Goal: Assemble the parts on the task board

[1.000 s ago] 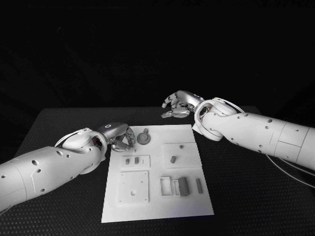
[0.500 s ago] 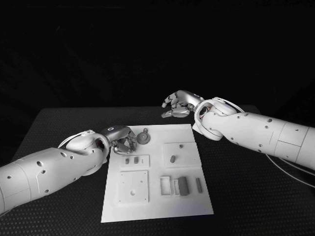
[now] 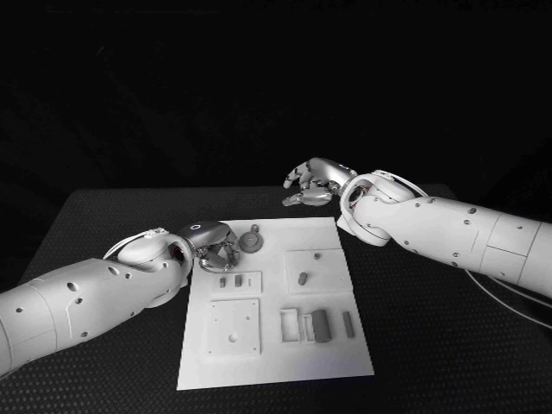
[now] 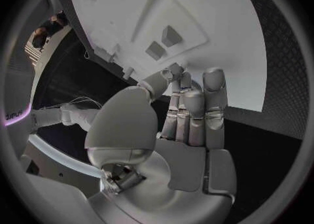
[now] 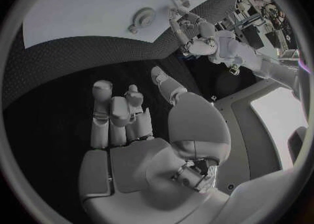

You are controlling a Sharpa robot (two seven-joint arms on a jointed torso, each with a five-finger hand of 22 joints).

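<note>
Resting mid-table (image 3: 102, 216), the task board (image 3: 276, 345) carries its parts (image 3: 316, 327). Left hand (image 3: 214, 246) hovers at its edge, fingers closed on something; right hand (image 3: 313, 184) curls closed beyond it, empty.

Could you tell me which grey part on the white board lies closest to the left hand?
The round grey disc part at the board's far end, beside the left hand; the others lie nearer the robot.

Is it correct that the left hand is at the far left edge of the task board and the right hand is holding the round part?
Not quite. The right hand holds nothing; the head view shows it beyond the far edge of the task board, away from the round part. The left hand is at the far left edge.
</note>
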